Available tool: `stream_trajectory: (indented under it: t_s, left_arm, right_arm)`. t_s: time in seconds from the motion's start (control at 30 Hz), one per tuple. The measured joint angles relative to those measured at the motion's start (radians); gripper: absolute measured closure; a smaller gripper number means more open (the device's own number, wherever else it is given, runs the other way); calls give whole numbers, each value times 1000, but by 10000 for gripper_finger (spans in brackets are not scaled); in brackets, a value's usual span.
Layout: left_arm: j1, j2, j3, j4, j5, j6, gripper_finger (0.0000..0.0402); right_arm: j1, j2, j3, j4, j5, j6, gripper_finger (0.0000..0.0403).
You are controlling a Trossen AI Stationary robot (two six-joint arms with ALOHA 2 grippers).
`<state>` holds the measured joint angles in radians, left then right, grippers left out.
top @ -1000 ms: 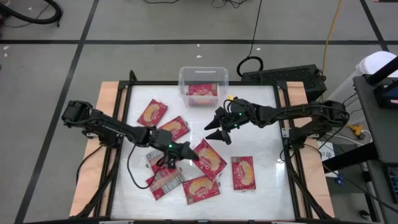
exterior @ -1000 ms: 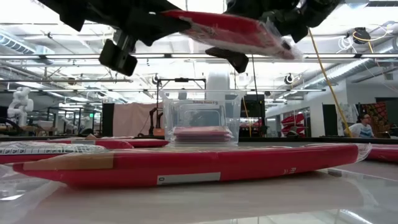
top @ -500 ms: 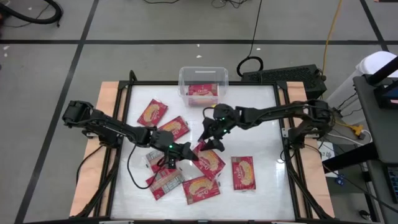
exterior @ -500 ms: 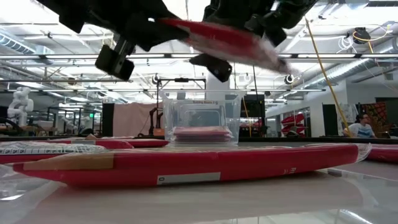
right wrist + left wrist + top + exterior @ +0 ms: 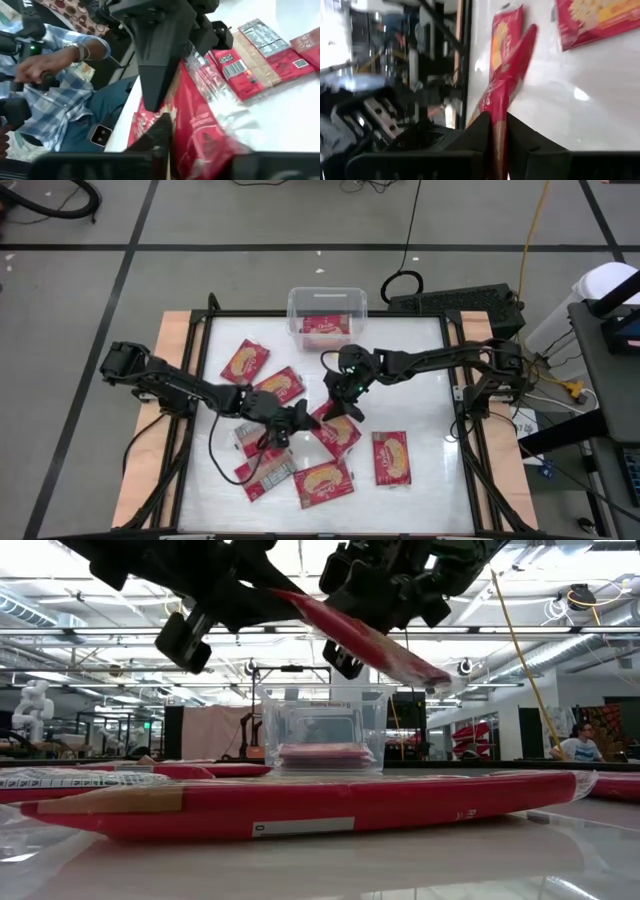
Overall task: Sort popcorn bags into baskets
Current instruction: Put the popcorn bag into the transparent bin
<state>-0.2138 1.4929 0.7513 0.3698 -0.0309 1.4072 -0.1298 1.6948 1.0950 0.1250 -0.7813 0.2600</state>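
A red popcorn bag (image 5: pixel 338 432) hangs above the table's middle, held between both arms. My left gripper (image 5: pixel 303 416) is shut on its left end. My right gripper (image 5: pixel 345 405) is shut on its far edge. In the low view the bag (image 5: pixel 365 635) slants down toward the right, high above the table. The clear basket (image 5: pixel 327 292) stands at the far edge with several bags stacked flat inside. Several other bags lie flat on the white table, such as one at the right (image 5: pixel 390 457) and one at the near middle (image 5: pixel 323 483). My left gripper pinches the bag's left end (image 5: pixel 499 135) between its two fingers, coming nearly level from the table's left. The bag runs on edge away from the fingers, clear of the table. My right gripper pinches the bag's far edge (image 5: pixel 192 140) between its two fingers, slanting down from the far right. The bag is lifted clear and tilted, with clear wrap crinkled beside the hold.
More bags lie at the left (image 5: pixel 245 361), (image 5: pixel 279 385) and near left (image 5: pixel 262 473). One bag (image 5: pixel 300 805) lies close in front of the low camera. A person in a plaid shirt (image 5: pixel 55 90) sits beyond the table. Bare table shows at the far right.
My right gripper has moved toward the table's left and near side, down to the held bag, and shut on its far edge. My left gripper has stayed in place and rolled a little. The bag has tipped from nearly level to a steeper slant.
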Motion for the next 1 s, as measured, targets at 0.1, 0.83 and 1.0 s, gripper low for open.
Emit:
stream_trajectory:
  t_s: [0.1,0.83,1.0]
  left_arm:
    - [-20,0,-1,30,-127,-40,325]
    - [31,-2,-4,-51,-747,-1034,26]
    - [66,-2,-63,-78,-567,-1311,40]
  right_arm:
    - [-20,-18,0,-6,-34,-4,393]
    - [27,-322,-2,-229,331,-125,390]
    - [82,-392,-88,-61,501,-152,393]
